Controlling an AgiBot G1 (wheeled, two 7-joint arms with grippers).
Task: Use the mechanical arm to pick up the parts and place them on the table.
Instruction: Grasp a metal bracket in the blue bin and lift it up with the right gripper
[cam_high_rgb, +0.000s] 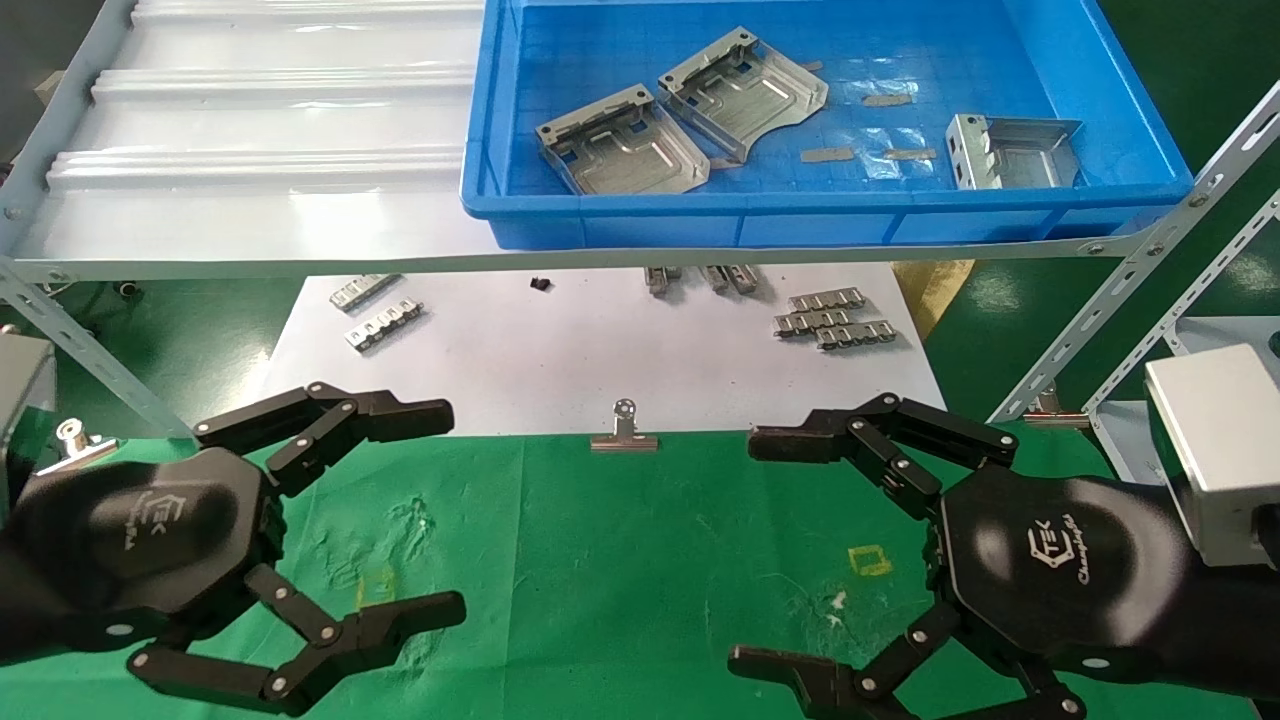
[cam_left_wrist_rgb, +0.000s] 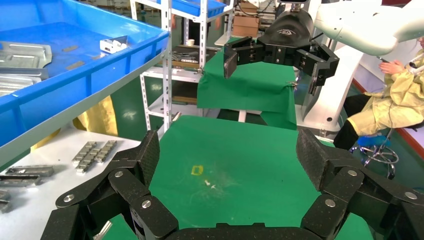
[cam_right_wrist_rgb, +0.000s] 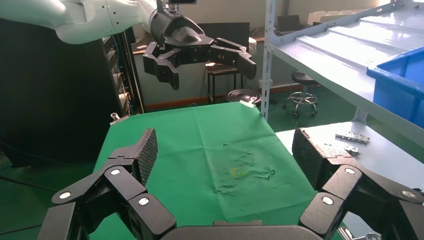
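Two flat grey plates (cam_high_rgb: 620, 148) (cam_high_rgb: 745, 88) and a third, bent part (cam_high_rgb: 1015, 152) lie in the blue bin (cam_high_rgb: 830, 218) on the shelf. They also show in the left wrist view (cam_left_wrist_rgb: 25, 56). My right gripper (cam_high_rgb: 750, 550), on the arm with the silver wrist box (cam_high_rgb: 1215, 450), hovers open and empty over the green table (cam_high_rgb: 640, 560), near a yellow square (cam_high_rgb: 868, 560). My left gripper (cam_high_rgb: 448, 510) hovers open and empty over the table's left side. Each wrist view shows its own open jaws (cam_left_wrist_rgb: 227, 155) (cam_right_wrist_rgb: 225, 150) above bare cloth, with the other gripper farther off (cam_left_wrist_rgb: 277, 52) (cam_right_wrist_rgb: 200, 55).
A white sheet (cam_high_rgb: 600, 350) behind the green cloth carries small ridged metal strips (cam_high_rgb: 830, 320) (cam_high_rgb: 380, 320). A binder clip (cam_high_rgb: 624, 435) holds the cloth edge. The pale ribbed shelf (cam_high_rgb: 250, 150) overhangs the sheet, and slanted frame struts (cam_high_rgb: 1130, 290) stand at the right.
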